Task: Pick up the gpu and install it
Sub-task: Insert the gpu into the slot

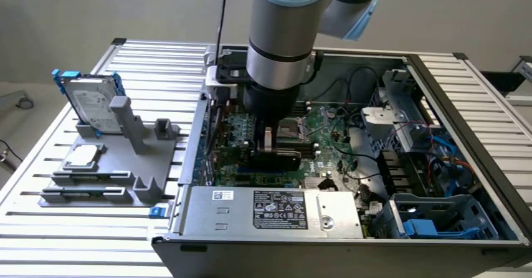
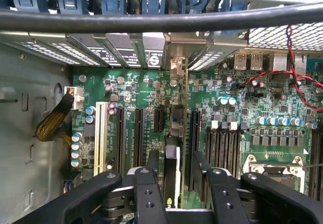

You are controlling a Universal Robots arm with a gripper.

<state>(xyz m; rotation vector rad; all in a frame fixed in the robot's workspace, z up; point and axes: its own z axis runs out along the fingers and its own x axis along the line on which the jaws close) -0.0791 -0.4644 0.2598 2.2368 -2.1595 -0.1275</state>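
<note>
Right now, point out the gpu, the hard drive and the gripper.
gpu (image 2: 171, 176): wrist view, upper edge.
hard drive (image 1: 90, 103): exterior view, silver face.
gripper (image 2: 176, 158): wrist view, midway between its jaws.

The small flat green-board gpu with black cover stands on edge in a slot of the green motherboard, inside the open grey metal computer case. The black gripper straddles it, a finger on either side. Beside the case, on the exterior view's left, a grey plastic fixture bears an upright silver hard drive with blue frame.
</note>
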